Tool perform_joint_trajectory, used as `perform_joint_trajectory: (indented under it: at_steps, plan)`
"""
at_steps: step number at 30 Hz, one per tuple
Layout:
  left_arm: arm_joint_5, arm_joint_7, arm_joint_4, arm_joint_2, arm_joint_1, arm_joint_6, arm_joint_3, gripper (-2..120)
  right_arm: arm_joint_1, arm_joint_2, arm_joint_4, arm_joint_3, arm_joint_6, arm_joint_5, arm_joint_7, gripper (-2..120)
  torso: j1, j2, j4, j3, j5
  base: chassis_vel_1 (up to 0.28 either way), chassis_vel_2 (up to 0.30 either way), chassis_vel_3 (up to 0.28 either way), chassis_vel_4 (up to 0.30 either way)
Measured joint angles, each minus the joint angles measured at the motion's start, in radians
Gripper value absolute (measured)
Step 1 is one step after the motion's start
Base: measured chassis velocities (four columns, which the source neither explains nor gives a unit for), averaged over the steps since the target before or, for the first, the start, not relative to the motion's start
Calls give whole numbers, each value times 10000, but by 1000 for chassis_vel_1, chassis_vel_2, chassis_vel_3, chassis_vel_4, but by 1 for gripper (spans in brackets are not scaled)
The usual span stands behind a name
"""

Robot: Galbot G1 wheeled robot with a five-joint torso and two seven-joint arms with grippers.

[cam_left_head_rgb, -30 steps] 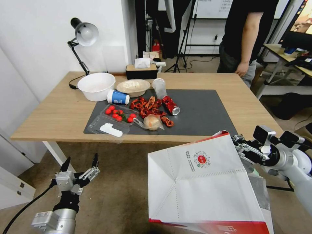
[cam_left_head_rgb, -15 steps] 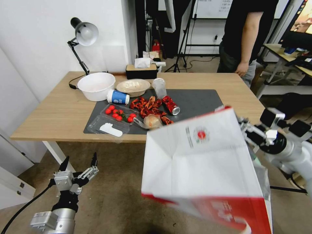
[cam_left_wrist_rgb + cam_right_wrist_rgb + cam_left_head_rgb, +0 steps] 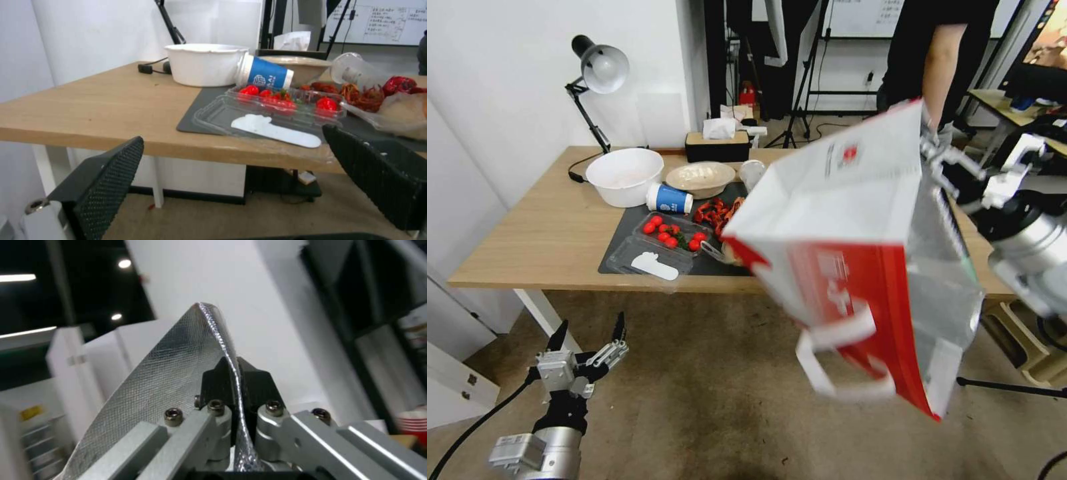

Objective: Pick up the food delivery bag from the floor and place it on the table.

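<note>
The food delivery bag hangs in the air off the floor, in front of the table's near edge and overlapping its right half in the head view, at about 3 o'clock from the picture's centre. It is tipped well over: its white face with the small round red logo faces up and toward 11 o'clock, its red side faces down toward the camera, and its long axis runs from about 12 o'clock down to 5 o'clock. One white handle loop dangles loose at the low end, pointing toward 8 o'clock. The silver foil lining shows along the side toward 3 o'clock.

The right gripper sits at the bag's upper corner, at about 2 o'clock, clenched on the bag; in the right wrist view its two black fingertips pinch a fold of the silver foil between them.

The left gripper hangs low at 8 o'clock, above the floor and in front of the table's near left corner, its dark fingers spread apart and holding nothing.

On and beside the table's dark mat lie a white bowl, a blue-and-white cup on its side, and a clear tray of cherry tomatoes.
</note>
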Motion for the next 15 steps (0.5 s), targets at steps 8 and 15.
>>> perform_joint_trajectory:
  at_steps: [8, 15]
  plan:
    - [-4, -4, 164, -30, -12, -73, 20, 100, 1869, -192, -309, -573, 409, 1283, 4100, 0, -7, -11, -2, -6, 2, 0, 0, 0, 0]
    - [10, -6, 250, -54, -35, -100, 26, 100, 3404, 33, -1423, -1211, 755, 2129, 6639, 0, -8, -18, -1, -10, 1, 0, 0, 0, 0]
